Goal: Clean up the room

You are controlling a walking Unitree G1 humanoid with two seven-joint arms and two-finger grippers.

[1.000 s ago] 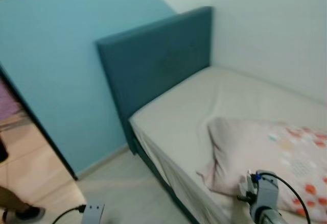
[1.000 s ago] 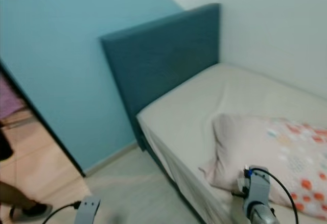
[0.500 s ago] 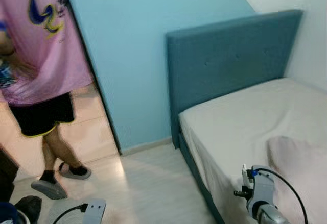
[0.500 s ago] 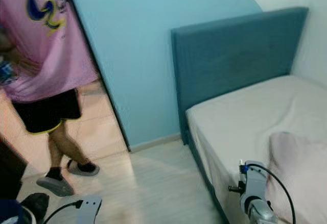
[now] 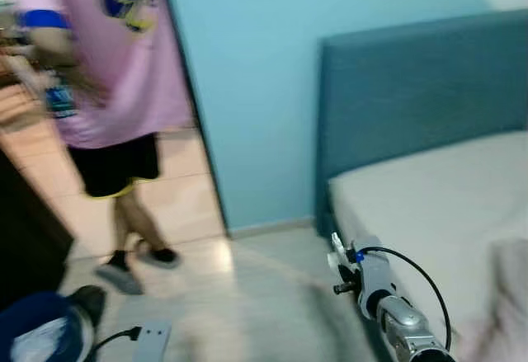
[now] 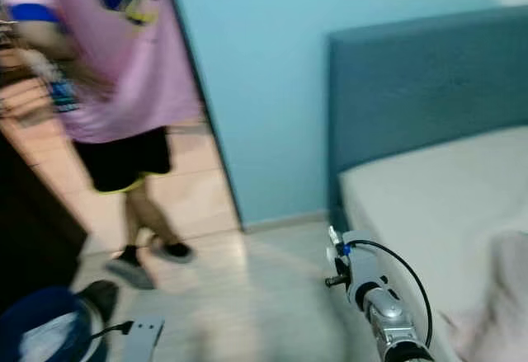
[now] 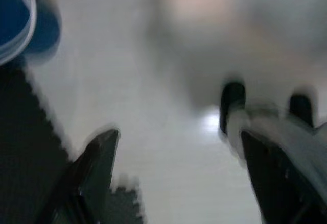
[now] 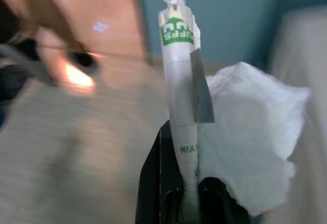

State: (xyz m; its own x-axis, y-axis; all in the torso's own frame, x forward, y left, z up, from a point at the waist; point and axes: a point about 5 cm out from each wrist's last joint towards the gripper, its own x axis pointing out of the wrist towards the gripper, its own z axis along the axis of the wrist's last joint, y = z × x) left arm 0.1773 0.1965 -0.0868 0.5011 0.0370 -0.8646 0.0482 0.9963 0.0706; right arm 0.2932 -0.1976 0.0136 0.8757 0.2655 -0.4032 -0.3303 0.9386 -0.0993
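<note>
Trash, a paper wrapper [image 8: 180,96] with crumpled tissue [image 8: 250,147], sits clamped in my right fingers [image 8: 179,193] beside the bed [image 5: 429,205], left fingers [image 7: 168,168] apart; the nearby person [image 5: 107,90] risks collision.

Pale blue wall [image 5: 247,90], teal headboard [image 5: 412,90], beige mattress [image 5: 429,213], light floor [image 5: 264,296], open doorway.

Person [image 5: 115,73] in pink shirt and black shorts stands in doorway on tan floor, dark shoes. Light blue wall [image 5: 247,90] adjoins a teal headboard [image 5: 421,82]. Bed mattress [image 5: 437,205], pale cover, sits just beside it. Pale floor [image 5: 247,296] is blurred.
</note>
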